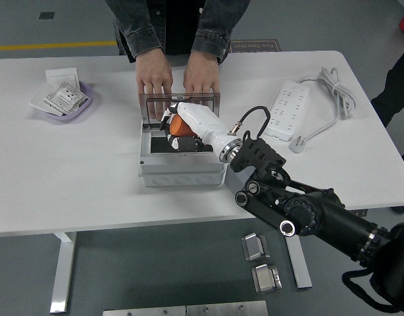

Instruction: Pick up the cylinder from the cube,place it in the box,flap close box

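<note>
The right robot hand point(177, 126) has its fingers curled tight around the orange cylinder point(181, 126), holding it over the open grey box point(181, 164). The cylinder sits inside the grip, its long axis tilted, running roughly from the wrist side towards the left. Just beyond the robot hand, a person's two hands point(154, 80) rest on the upright clear lid point(181, 103). Off to its right on the white tabletop point(90, 171) lies a white power strip point(286, 108), far left a purple dish point(65, 105). The floor is grey.
</note>
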